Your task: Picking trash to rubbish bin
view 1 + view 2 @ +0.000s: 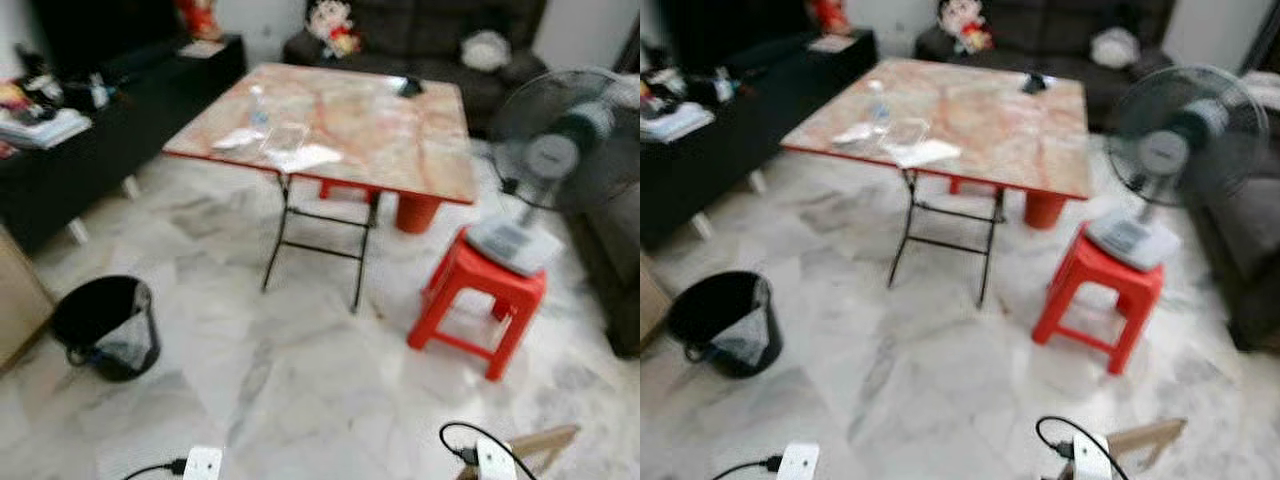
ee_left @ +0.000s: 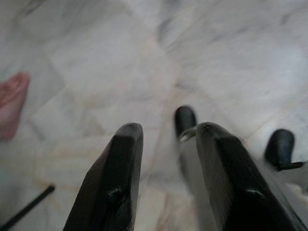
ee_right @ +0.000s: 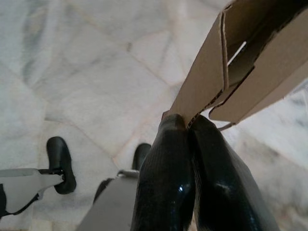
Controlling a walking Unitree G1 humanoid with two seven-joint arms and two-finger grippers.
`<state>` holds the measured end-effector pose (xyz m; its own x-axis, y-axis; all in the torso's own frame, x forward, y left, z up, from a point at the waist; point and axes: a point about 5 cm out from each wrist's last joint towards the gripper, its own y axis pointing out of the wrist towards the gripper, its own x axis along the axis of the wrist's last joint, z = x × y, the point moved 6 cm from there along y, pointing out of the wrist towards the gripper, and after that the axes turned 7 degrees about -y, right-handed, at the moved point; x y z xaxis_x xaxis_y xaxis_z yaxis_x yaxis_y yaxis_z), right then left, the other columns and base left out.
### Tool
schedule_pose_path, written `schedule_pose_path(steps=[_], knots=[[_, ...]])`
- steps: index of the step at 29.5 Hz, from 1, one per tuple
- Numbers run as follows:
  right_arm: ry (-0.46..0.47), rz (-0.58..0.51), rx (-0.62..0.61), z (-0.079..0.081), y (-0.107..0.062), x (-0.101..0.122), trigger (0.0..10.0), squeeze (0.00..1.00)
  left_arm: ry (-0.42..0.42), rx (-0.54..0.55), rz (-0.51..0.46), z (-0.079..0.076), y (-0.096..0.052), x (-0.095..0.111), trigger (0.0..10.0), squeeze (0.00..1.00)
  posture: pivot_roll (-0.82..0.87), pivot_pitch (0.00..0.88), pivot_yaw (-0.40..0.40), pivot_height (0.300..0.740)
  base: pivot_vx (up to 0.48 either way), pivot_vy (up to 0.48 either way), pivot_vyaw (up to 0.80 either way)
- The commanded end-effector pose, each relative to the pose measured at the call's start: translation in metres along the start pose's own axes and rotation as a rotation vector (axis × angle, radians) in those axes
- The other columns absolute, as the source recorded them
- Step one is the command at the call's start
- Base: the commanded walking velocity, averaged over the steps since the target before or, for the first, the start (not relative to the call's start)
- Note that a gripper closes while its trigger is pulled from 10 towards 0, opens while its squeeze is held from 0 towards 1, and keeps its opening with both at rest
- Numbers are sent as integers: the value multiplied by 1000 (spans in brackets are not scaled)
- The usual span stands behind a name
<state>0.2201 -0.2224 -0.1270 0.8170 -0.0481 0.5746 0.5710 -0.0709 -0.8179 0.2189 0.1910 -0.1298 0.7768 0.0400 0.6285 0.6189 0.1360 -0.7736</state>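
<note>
My right gripper (image 3: 187, 120) is shut on a piece of brown cardboard (image 3: 250, 62), held low over the marble floor; the cardboard (image 1: 545, 440) also juts out at the bottom right of the left eye view. My left gripper (image 2: 166, 132) hangs open over the floor with nothing between its fingers. A black rubbish bin (image 1: 105, 325) with a liner stands on the floor to my front left. On the near left part of the folding table (image 1: 400, 140) lie a clear plastic container (image 1: 285, 138), white paper scraps (image 1: 305, 157) and a small bottle (image 1: 259, 108).
A red stool (image 1: 480, 300) carrying a standing fan (image 1: 550, 150) is to the front right. A black low cabinet (image 1: 80, 160) runs along the left, a dark sofa (image 1: 420, 40) behind the table. Open marble floor (image 1: 300, 380) lies between me and the bin.
</note>
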Motion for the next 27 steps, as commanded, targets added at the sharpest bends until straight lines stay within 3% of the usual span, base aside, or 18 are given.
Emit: schedule_pose_path(steps=[1,7,10,19,27], knots=[[0,19,-10,-4,-1,-6,10000,0,11,6,24,-1,-1,-7,10000,0,-45,39,-58,740,0,0,800],[20,22,-2,-3,-1,-8,10000,0,20,9,31,1,-1,-9,10000,0,-46,25,-54,740,0,0,138],[-31,7,-1,-4,-1,-5,10000,0,22,15,36,2,-1,-10,10000,0,-46,19,-54,740,240,0,800],[0,18,-6,-4,-2,-9,10000,0,28,21,45,3,-2,-13,10000,0,-42,6,-55,740,280,0,800],[-9,15,-7,-5,-2,-9,10000,0,29,22,51,4,-2,-15,10000,0,-43,0,-58,740,309,0,0]])
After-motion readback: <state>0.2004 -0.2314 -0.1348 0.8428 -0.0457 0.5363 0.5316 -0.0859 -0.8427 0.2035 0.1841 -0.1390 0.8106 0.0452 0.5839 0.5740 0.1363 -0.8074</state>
